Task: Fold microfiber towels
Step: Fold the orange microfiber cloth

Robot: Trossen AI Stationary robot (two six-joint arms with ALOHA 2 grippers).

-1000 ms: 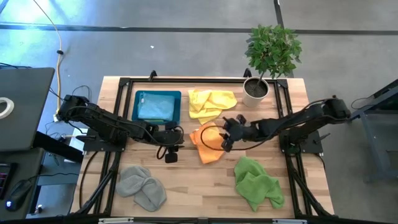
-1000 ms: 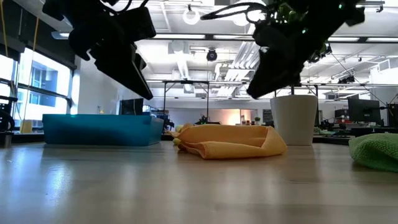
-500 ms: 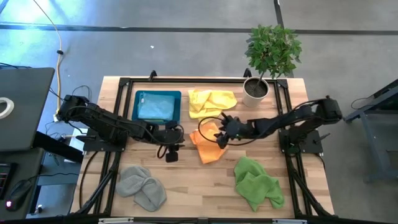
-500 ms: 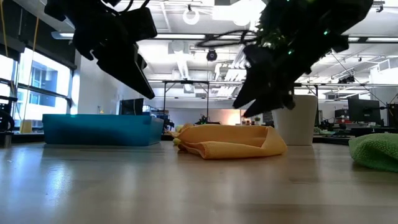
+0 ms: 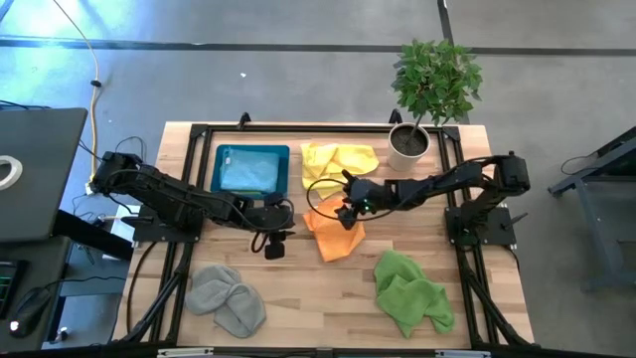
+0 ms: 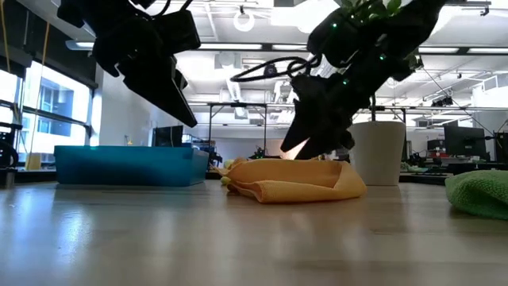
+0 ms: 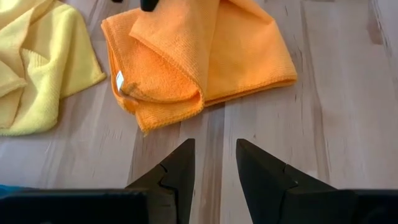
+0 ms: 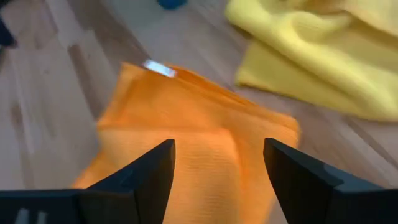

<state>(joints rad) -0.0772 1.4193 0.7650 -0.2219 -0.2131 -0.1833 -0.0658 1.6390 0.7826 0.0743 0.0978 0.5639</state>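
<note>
Right gripper (image 5: 345,212) is hanging over the upper part of the orange towel (image 5: 333,231), fingers (image 8: 147,180) spread wide with nothing between them; in the low view it is sitting just above the cloth, and contact cannot be confirmed. Left gripper (image 5: 285,216) is waiting just left of the same towel, its fingers (image 7: 179,169) standing a narrow gap apart over bare wood and gripping nothing.

Orange towel is lying mid-table, loosely doubled over, a small white tag (image 7: 120,79) showing at one edge. Yellow towel (image 5: 338,164) is lying crumpled just beyond it, nearly touching. Teal tray (image 5: 250,170) is sitting beside the yellow towel and holding a light blue towel (image 5: 246,171). Grey towel (image 5: 226,298) is bunched at the near left of the table (image 5: 298,298), green towel (image 5: 411,292) at the near right. Potted plant (image 5: 429,94) is standing at the far right corner.
</note>
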